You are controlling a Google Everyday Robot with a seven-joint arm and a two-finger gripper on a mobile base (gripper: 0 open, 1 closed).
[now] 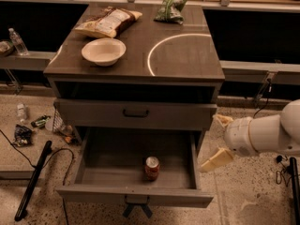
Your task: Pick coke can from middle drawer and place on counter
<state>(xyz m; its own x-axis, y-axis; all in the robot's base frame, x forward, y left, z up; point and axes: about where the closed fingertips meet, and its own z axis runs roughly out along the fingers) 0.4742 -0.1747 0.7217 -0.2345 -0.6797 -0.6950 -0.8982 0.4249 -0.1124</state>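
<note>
The coke can (152,168) stands upright on the grey floor of the open middle drawer (96,161), near its front, right of the middle. My gripper (217,140) is to the right of the drawer, just outside its right wall, level with it. Its two cream fingers (217,159) are spread apart with nothing between them. The white arm reaches in from the right edge. The counter (183,62) is the dark wood-grain top above, with a white arc on its right half.
On the counter are a white bowl (103,51), a chip bag (108,22) and a green bag (170,6). The drawer above (136,112) is shut, with a black handle. A black cable and pole (33,182), bottles and litter lie on the floor at left.
</note>
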